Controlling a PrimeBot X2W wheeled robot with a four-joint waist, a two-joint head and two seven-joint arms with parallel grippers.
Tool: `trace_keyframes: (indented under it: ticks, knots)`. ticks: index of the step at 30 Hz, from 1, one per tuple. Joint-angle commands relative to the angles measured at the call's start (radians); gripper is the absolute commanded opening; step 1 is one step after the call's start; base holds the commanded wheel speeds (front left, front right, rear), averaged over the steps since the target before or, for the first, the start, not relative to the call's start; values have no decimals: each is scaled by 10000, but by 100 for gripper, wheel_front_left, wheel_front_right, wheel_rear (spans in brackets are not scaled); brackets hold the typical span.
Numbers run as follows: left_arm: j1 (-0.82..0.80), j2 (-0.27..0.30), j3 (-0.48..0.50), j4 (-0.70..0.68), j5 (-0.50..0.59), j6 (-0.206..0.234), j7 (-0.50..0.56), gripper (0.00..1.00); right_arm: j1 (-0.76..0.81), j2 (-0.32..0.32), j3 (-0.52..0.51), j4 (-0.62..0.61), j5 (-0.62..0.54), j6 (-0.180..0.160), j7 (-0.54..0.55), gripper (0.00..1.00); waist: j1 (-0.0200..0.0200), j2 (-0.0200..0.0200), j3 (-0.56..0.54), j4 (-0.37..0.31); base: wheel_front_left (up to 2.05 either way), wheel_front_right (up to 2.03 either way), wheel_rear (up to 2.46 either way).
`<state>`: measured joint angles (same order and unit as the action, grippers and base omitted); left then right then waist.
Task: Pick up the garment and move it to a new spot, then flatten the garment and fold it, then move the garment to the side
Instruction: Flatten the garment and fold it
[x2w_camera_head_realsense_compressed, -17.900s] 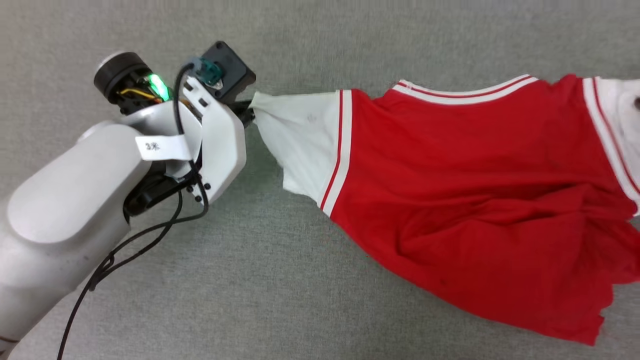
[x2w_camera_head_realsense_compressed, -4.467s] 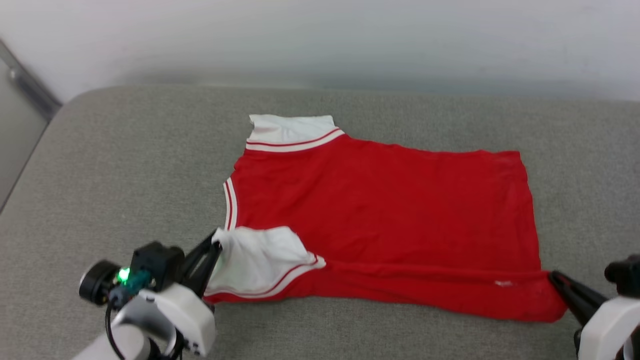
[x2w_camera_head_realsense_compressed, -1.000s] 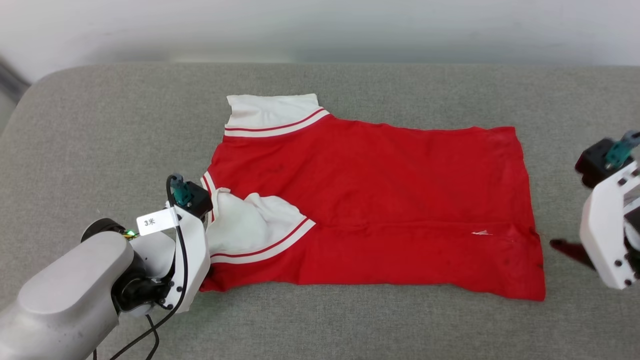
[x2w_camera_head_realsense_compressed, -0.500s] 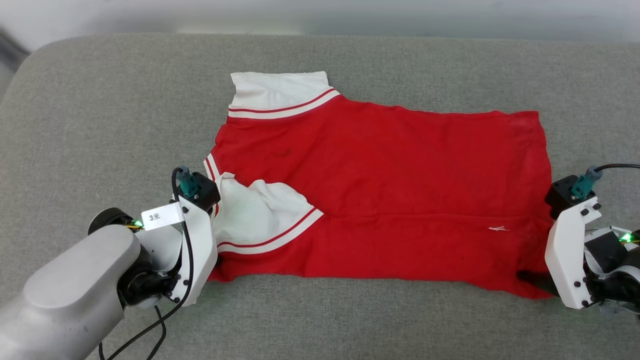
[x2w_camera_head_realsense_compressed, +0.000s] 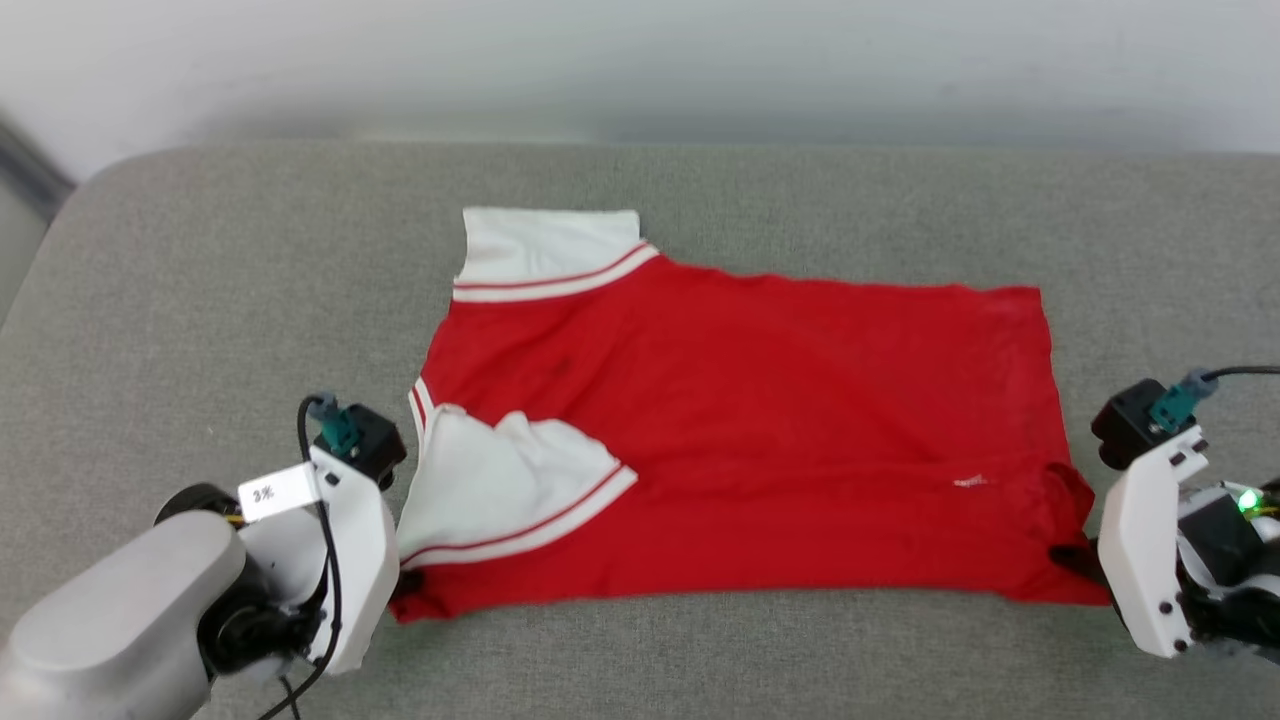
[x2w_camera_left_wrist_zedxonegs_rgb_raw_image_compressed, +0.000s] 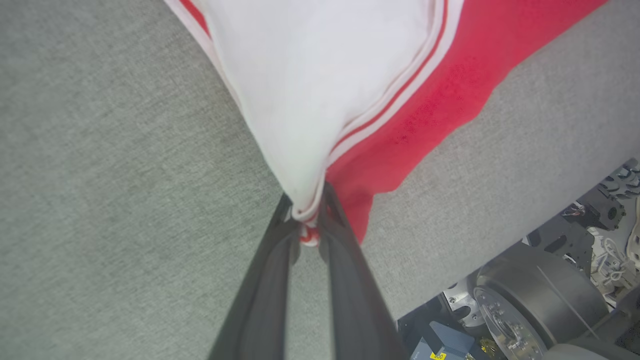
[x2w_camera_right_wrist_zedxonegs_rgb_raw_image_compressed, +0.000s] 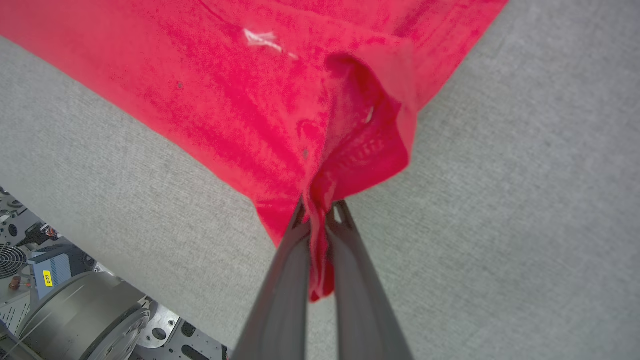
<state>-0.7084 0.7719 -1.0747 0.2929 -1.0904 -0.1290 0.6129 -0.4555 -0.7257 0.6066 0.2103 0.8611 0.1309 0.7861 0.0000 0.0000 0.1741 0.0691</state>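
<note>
Red cloth garment (x2w_camera_head_realsense_compressed: 760, 430), mostly flat

Grey fabric cushion (x2w_camera_head_realsense_compressed: 250, 260), red garment (x2w_camera_head_realsense_compressed: 760, 420) spread flat on it

pale grey rounded left forearm (x2w_camera_head_realsense_compressed: 110, 610); white wrist shells (x2w_camera_head_realsense_compressed: 365, 560) dotted with small black screws (x2w_camera_head_realsense_compressed: 1165, 607); black cable (x2w_camera_head_realsense_compressed: 326, 550) into a teal plug (x2w_camera_head_realsense_compressed: 337, 428); white paper tag (x2w_camera_head_realsense_compressed: 278, 490); green light (x2w_camera_head_realsense_compressed: 1247, 498); long dark tapered fingers (x2w_camera_left_wrist_zedxonegs_rgb_raw_image_compressed: 260, 290).

The T-shirt (x2w_camera_head_realsense_compressed: 760, 440) lies across the cushion (x2w_camera_head_realsense_compressed: 250, 280), neck leftward and hem rightward, with the left gripper (x2w_camera_left_wrist_zedxonegs_rgb_raw_image_compressed: 306, 220) at its near sleeve and the right gripper (x2w_camera_right_wrist_zedxonegs_rgb_raw_image_compressed: 320, 212) at its near hem corner.
</note>
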Motion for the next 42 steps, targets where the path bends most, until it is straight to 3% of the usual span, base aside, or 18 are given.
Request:
trace_keyframes:
  ticks: [1,11,20,21,22,23,27,35,36,42]
  knots:
    - [296,172,-51,-112,-80,-4,-53,0,274,-195,34,-145,127,-4,-104,0,0,0,-339,-62,0,0,0]
    - [1527,854,-217,-1311,-442,444,-325,0,1896,-1191,-372,-1010,622,-5,-528,0,0,0,-768,-26,0,0,0]
    - [2171,787,-395,-1138,-585,717,-517,0,2923,-774,-540,-721,313,-5,-501,0,0,0,-485,-67,0,0,0]
    - [2165,767,-396,-1074,-510,749,-563,33,2951,-698,-564,-664,253,-5,-553,11,0,0,-483,-57,0,0,0]
    - [2116,763,-407,-1037,-373,765,-653,100,2964,-638,-621,-615,194,-5,-638,33,0,0,-489,-44,0,0,0]
    - [2081,749,-383,-1003,-380,779,-707,100,2948,-581,-690,-589,105,-5,-747,100,0,0,-513,-29,0,0,0]
    - [1834,932,-193,-1203,-262,751,-912,100,2880,-473,-1028,-791,-211,-4,-1411,100,0,0,-717,33,0,0,0]
    - [1036,1506,471,-2090,-29,968,-1252,100,2626,37,-2539,-1290,-1471,-4,-3905,100,0,0,-895,26,0,0,0]
    - [690,1549,720,-2245,245,1084,-1545,100,2562,423,-3129,-1363,-1956,-4,-4582,100,0,0,-818,-48,0,0,0]
    - [-601,1165,1499,-1856,1253,1592,-2768,100,2690,1878,-4765,-2116,-3627,-4,-6343,100,0,0,-337,-387,0,0,0]
